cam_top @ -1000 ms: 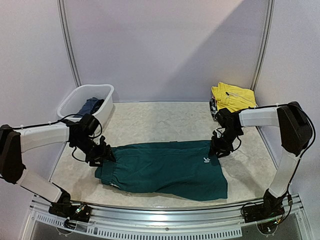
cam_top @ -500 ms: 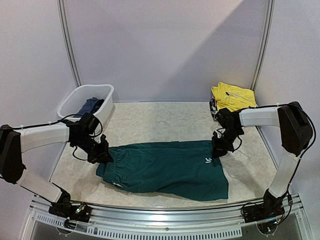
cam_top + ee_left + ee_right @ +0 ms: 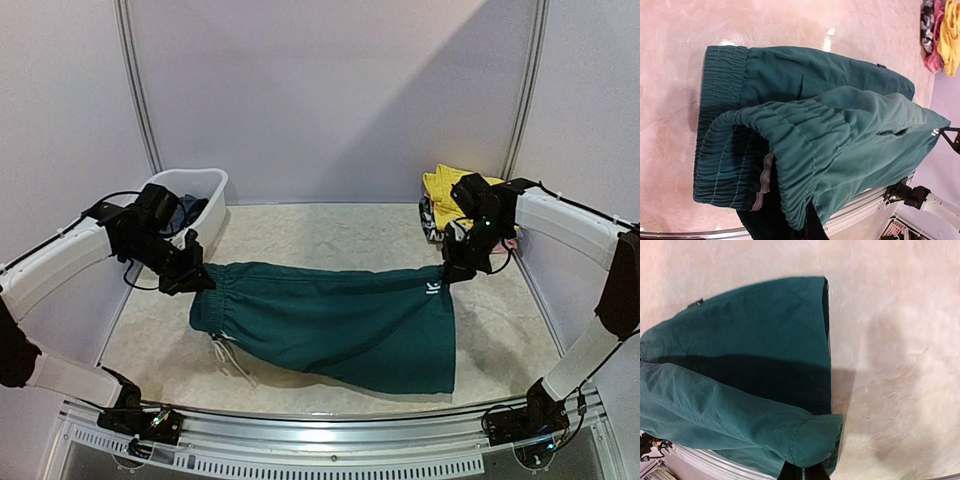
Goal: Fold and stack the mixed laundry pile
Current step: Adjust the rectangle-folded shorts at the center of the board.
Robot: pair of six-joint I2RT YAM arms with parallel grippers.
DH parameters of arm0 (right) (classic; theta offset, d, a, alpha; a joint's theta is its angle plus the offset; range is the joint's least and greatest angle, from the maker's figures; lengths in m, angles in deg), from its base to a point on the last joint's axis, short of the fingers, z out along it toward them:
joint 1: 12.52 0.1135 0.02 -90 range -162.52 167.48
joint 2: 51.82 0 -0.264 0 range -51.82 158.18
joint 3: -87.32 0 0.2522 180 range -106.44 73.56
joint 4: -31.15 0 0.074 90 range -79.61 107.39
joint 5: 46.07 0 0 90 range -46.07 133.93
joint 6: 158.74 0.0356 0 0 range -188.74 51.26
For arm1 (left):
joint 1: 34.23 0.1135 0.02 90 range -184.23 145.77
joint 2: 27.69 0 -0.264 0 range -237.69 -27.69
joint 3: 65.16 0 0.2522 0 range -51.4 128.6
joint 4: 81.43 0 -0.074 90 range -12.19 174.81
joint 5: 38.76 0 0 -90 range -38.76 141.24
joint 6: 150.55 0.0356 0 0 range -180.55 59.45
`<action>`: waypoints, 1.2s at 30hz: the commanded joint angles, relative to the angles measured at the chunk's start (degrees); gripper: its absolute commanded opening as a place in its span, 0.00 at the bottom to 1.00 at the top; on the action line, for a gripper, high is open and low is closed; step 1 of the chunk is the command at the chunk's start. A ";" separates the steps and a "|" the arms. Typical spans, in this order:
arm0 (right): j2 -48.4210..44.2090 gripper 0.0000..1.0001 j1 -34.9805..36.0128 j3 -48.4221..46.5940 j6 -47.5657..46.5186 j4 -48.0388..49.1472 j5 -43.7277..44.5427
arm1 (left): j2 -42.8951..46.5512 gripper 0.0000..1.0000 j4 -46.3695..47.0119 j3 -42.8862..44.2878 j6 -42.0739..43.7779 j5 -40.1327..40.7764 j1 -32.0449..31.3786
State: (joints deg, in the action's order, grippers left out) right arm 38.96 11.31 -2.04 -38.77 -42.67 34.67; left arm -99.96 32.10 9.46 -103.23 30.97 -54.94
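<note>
Teal shorts judged light, limp, sagging between 2 holds. Waistband is clamped by left gripper, leg hem by right gripper. Corners are best gripped.

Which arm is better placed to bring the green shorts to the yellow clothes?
Probably right: the right end effector grips the shorts near the yellow clothes; the left end effector holds the waistband far from them.
</note>
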 commanded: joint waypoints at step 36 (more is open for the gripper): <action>22.16 0.57 -1.77 -25.46 -4.51 -4.24 6.33 | -14.72 0.78 -2.88 9.60 10.73 13.24 2.67</action>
State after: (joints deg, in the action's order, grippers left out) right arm 65.47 9.80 -27.08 -43.40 -43.15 39.66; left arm -120.35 31.81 21.49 -95.34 43.12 -51.49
